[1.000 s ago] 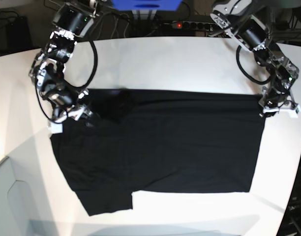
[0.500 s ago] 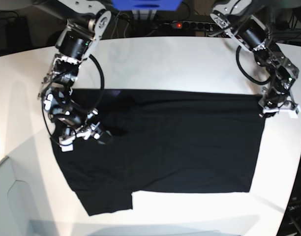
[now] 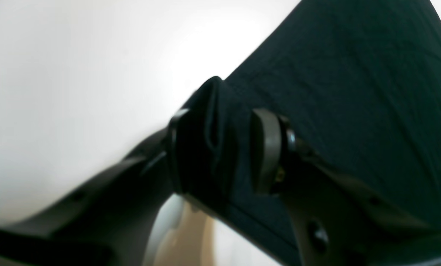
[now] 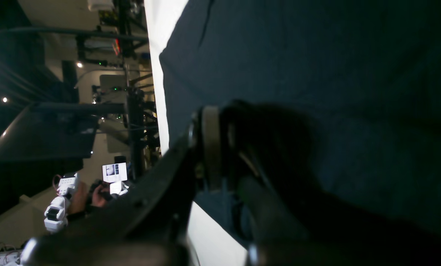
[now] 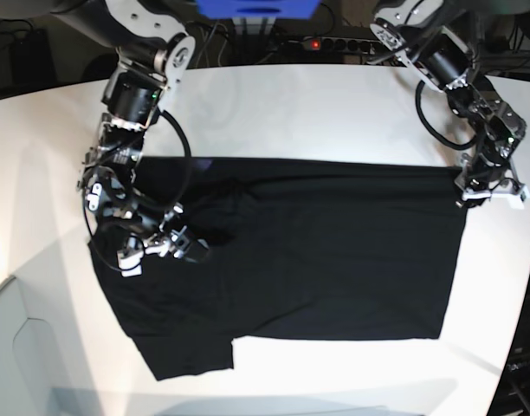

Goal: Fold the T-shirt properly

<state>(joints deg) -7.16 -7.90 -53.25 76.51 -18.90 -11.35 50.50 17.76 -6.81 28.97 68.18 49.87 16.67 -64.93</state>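
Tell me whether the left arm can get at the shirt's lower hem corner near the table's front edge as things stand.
Probably yes. The left gripper is part open over the T-shirt at its far corner, with bunched fabric between its fingers. The way along that edge looks clear.

Table (image 5: 317,113): white, rounded top; bare surface along the far side and near edge.
Power strip (image 5: 339,43): dark, lying behind the table's far edge, with a red lit switch (image 5: 314,43).
Blue box (image 5: 256,8): at the top centre, behind the table, cut off by the frame.
Cables (image 5: 217,39): dark, beside the power strip.
Small screen (image 4: 114,170): lit, pale, in the dim background room of the right wrist view.
Background lamps (image 4: 4,99): small bright points in the dark room.
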